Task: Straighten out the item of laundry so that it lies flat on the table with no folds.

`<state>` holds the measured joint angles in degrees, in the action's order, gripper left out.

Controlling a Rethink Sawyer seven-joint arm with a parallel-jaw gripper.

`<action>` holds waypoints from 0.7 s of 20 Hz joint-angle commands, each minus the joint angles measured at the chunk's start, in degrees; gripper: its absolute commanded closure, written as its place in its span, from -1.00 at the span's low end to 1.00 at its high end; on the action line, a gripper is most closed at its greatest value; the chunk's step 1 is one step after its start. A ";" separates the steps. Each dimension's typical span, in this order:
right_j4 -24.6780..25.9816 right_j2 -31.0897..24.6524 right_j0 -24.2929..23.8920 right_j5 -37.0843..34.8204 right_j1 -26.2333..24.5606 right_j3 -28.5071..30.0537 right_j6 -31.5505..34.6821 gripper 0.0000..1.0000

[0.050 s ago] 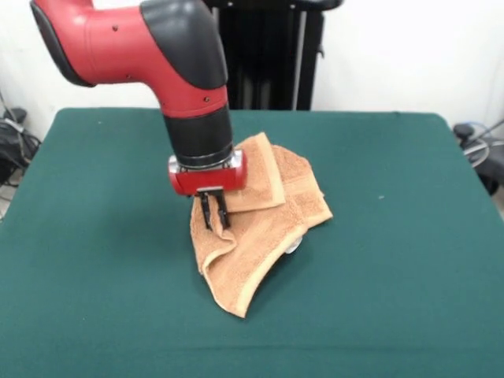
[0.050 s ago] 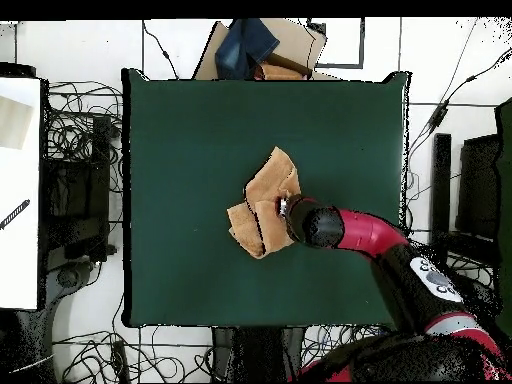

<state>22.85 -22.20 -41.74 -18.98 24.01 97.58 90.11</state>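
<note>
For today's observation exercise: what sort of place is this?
Probably a robotics lab: a red and black robot arm works over a green felt-covered table, with tangled black cables on the floor.

The towel (image 1: 260,220) lies bunched near the middle of the table (image 1: 94,236), with one flap folded over its far part. In the front view, the tool (image 1: 213,214) comes down from above onto the towel's left side, touching the cloth there.
</note>
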 commanded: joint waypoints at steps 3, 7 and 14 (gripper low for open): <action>2.92 -7.82 -2.14 -14.95 2.04 -7.08 -13.07 1.00; 3.30 -9.94 -4.19 -16.56 2.80 -5.71 -13.18 1.00; 4.64 -12.01 -7.17 -17.15 6.03 -1.87 -12.75 1.00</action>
<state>23.12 -29.09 -47.31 -32.75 28.34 94.88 90.09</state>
